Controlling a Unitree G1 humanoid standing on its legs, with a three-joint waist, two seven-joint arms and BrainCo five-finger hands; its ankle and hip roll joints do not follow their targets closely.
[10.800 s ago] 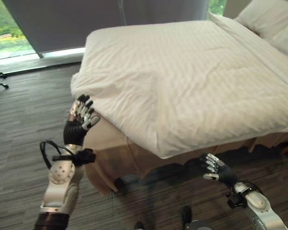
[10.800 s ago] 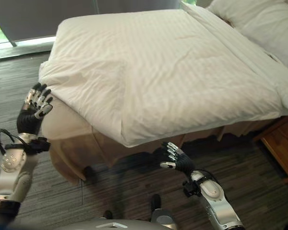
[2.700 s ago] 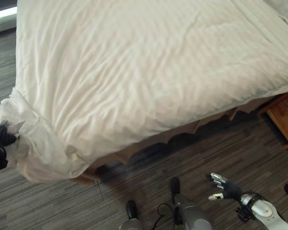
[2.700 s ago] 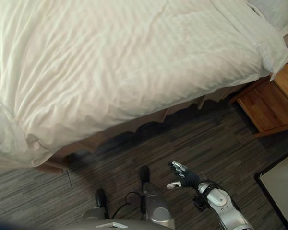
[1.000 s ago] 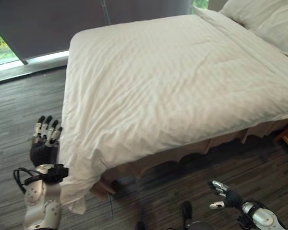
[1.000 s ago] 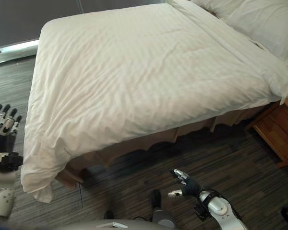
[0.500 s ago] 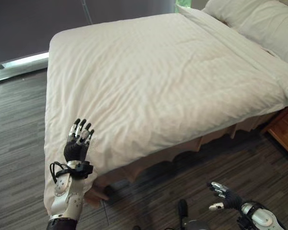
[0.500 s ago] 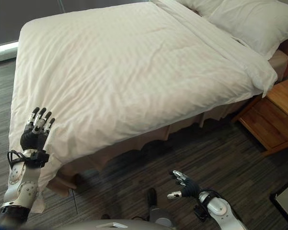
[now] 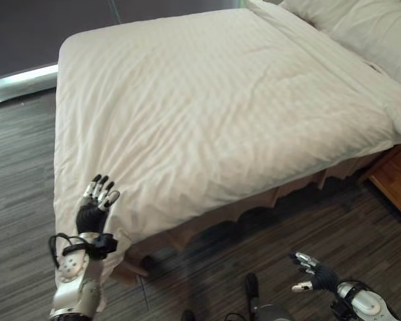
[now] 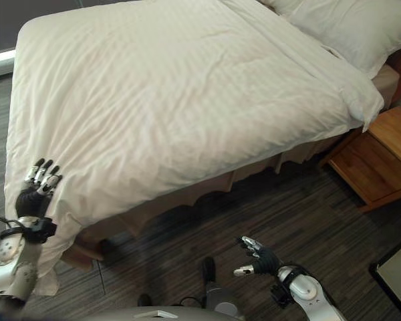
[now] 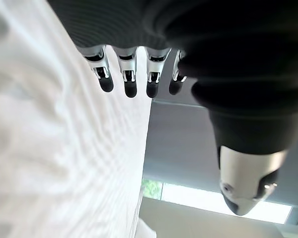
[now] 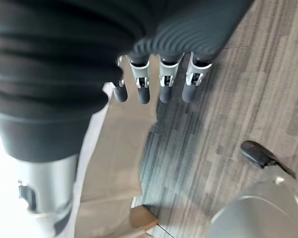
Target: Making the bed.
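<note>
One white duvet (image 9: 214, 114) covers the bed, spread nearly flat with shallow creases, its near corner hanging down toward the dark plank floor (image 9: 20, 174). Two white pillows (image 10: 341, 27) seem to lie at the head, though their edges run out of view. One wooden nightstand (image 10: 381, 157) stands beside the bed. The left hand (image 9: 93, 207) is raised at the hanging corner, fingers straight and holding nothing. The right hand (image 10: 257, 259) hangs low over the floor, fingers loosely spread, empty.
</note>
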